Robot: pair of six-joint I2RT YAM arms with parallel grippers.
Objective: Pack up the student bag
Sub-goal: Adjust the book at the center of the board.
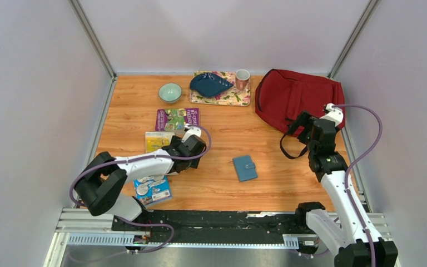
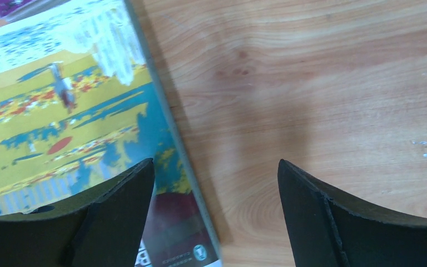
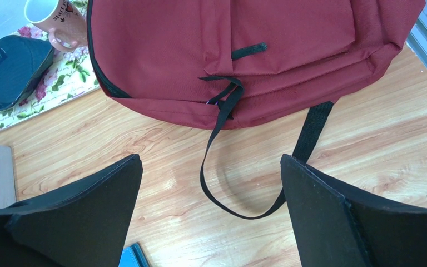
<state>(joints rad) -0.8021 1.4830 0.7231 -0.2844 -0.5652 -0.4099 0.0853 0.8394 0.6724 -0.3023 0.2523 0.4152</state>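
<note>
While the bag (image 1: 297, 99) lay apparently zipped at the far right of the table (image 1: 222, 139), the right gripper (image 3: 211, 167) hovered wide and empty above its strap (image 3: 217, 139). The left gripper (image 2: 217, 172), equally wide, straddled a book (image 2: 61, 111) edge. Packing seemed barely begun; next, the bag probably needed opening.

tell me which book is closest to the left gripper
The yellow-and-teal book, middle of the three: the open left gripper hangs over its edge. The purple book and blue book lie farther off.
</note>
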